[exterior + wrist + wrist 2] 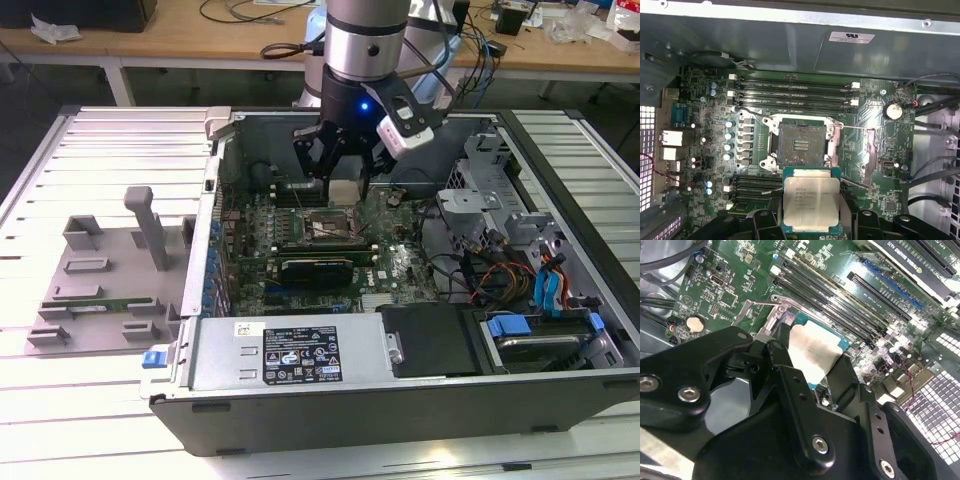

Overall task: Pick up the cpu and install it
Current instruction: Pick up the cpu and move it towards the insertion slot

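While my claw (344, 176) hangs inside the computer case (420, 400), I see it clenched on the cpu (811, 204) by two opposite edges. The chip sits flat above the motherboard (695, 85), near the bare socket (800, 145).

You have one cpu (811, 202), one bare socket (799, 145), one coin cell (893, 110) and one open computer case (400, 425). Count four memory slots (795, 93) beyond the socket. The bank nearer the cpu looks like four more, partly hidden.
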### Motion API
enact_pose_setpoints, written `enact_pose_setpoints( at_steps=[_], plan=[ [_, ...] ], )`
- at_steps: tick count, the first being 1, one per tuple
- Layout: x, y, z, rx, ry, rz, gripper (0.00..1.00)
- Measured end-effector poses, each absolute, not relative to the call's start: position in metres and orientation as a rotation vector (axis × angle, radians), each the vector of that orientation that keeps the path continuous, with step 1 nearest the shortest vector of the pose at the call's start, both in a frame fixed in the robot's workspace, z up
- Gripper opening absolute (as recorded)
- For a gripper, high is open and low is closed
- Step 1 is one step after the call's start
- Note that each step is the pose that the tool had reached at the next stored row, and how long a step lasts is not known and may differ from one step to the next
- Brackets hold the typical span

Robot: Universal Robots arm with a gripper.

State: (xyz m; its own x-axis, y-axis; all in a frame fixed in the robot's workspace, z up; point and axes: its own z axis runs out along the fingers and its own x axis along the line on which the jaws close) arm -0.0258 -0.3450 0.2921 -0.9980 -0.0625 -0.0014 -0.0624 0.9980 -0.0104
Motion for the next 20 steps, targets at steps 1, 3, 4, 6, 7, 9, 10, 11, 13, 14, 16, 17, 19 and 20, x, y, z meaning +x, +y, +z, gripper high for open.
enact_pose_setpoints(
  at_steps=[1,3,4,6,7,9,10,11,13,14,16,17,19,20],
  plan=[
    [-0.026,-0.345,0.291,-0.098,3.138,-0.016,0.55],
    [-0.026,-0.344,0.289,-0.098,3.138,-0.017,0.55],
    [-0.026,-0.344,0.288,-0.098,3.138,-0.016,0.55],
    [-0.026,-0.343,0.285,-0.098,3.138,-0.016,0.55],
    [-0.026,-0.343,0.284,-0.098,3.138,-0.016,0.55],
    [-0.026,-0.343,0.283,-0.098,3.138,-0.016,0.55],
    [-0.026,-0.342,0.282,-0.098,3.138,-0.016,0.55],
    [-0.026,-0.342,0.282,-0.098,3.138,-0.016,0.55],
    [-0.026,-0.342,0.280,-0.098,3.138,-0.016,0.55],
    [-0.026,-0.341,0.279,-0.098,3.138,-0.017,0.55],
    [-0.026,-0.340,0.276,-0.098,3.138,-0.017,0.55],
    [-0.026,-0.339,0.275,-0.098,3.138,-0.016,0.55],
    [-0.026,-0.336,0.273,-0.098,3.138,-0.016,0.55],
    [-0.026,-0.334,0.272,-0.098,3.138,-0.017,0.55]
  ],
)
